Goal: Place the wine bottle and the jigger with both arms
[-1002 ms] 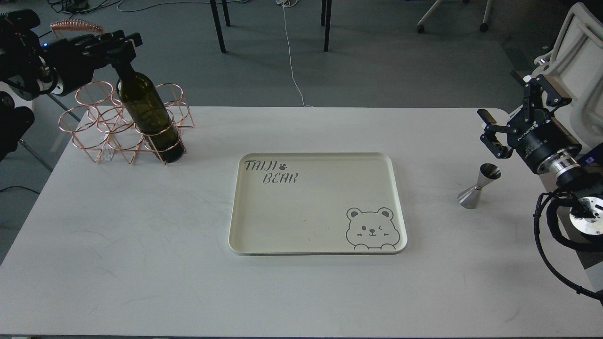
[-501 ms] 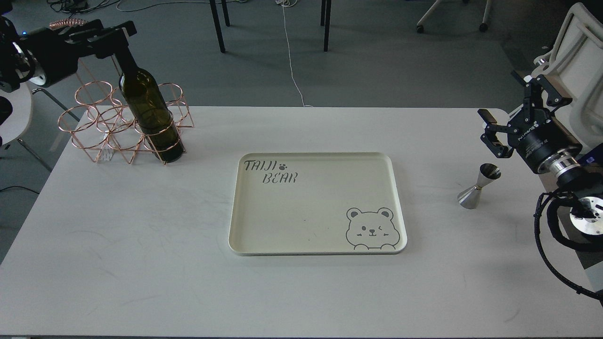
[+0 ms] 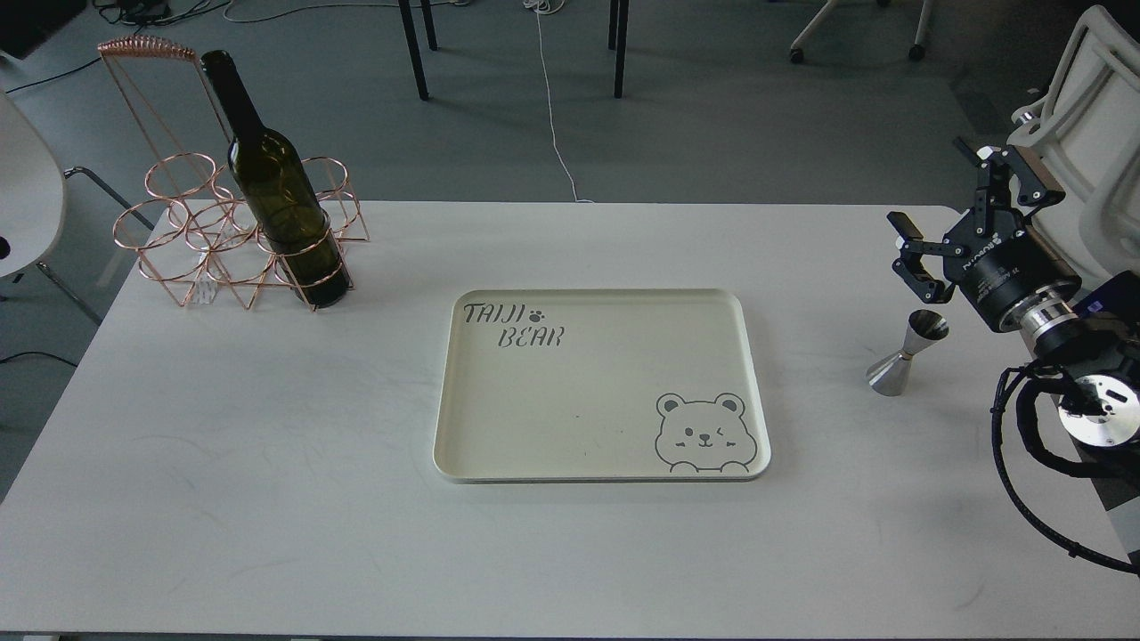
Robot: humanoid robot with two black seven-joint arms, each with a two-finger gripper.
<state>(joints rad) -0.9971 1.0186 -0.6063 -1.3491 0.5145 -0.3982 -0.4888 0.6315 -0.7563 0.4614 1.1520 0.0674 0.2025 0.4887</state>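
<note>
Wine bottle [image 3: 272, 191], at 10 o'clock on the bench [image 3: 267, 463]: glossy dark olive-green glass, seated in a thin copper-toned wire rack [image 3: 223, 245] with a polished sheen. Jigger [image 3: 907, 354], at 3 o'clock: bright polished steel, mirror-like. Bench top is matt white with faint scuffs; the central tray [image 3: 601, 463] looks like smooth cream plastic, satin finish, printed dark grey.

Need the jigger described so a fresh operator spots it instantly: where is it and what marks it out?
Start at the cream bear tray mid-table and look right, onto bare white table. The jigger stands there alone, below the open right gripper. It is a small shiny steel hourglass cup, wide cone down.
</note>
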